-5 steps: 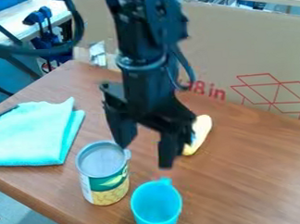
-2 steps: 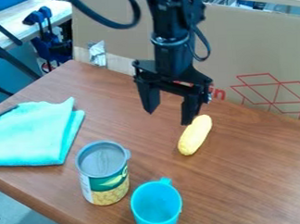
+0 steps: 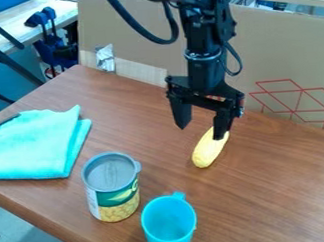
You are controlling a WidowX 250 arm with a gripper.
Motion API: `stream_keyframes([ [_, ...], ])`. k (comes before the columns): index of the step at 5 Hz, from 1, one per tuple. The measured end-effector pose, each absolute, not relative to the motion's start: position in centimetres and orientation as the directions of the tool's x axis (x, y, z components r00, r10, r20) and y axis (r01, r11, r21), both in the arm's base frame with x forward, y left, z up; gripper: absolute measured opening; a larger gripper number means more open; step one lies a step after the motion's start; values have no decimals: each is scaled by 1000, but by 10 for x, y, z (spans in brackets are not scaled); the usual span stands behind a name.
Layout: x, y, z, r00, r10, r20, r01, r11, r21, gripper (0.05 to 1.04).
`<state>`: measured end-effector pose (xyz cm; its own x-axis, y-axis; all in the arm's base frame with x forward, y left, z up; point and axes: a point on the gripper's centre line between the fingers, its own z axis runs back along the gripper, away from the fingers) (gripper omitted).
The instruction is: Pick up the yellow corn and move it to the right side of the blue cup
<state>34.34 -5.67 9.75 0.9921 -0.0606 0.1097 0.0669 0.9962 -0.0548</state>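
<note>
The black gripper hangs above the back middle of the table, open, with nothing between its fingers. Its right finger overlaps the upper end of a yellow corn cob, which lies slanted on the wood; whether they touch I cannot tell. Nearer the front stands a can with a grey top and a green and yellow label. To its right is a blue cup with its handle toward the back. A folded turquoise cloth lies at the left with a dark thin item on it.
The brown wooden table has its front left edge running down to the bottom. A cardboard panel with red print stands along the back edge, with a silver piece on it. Blue clamps are behind at the upper left.
From over the can and cup, the gripper has moved back and to the right, uncovering most of the corn. It stays open throughout. The can, cup, corn and cloth have not moved.
</note>
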Motion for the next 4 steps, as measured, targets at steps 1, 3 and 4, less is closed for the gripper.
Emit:
stream_keyframes([
  [1,349,-56,85,993,-49,108,60,993,-101,1010],
  [3,365,-61,56,997,-49,65,56,992,-110,1010],
  [4,372,-61,48,996,-69,58,75,991,-108,1010],
])
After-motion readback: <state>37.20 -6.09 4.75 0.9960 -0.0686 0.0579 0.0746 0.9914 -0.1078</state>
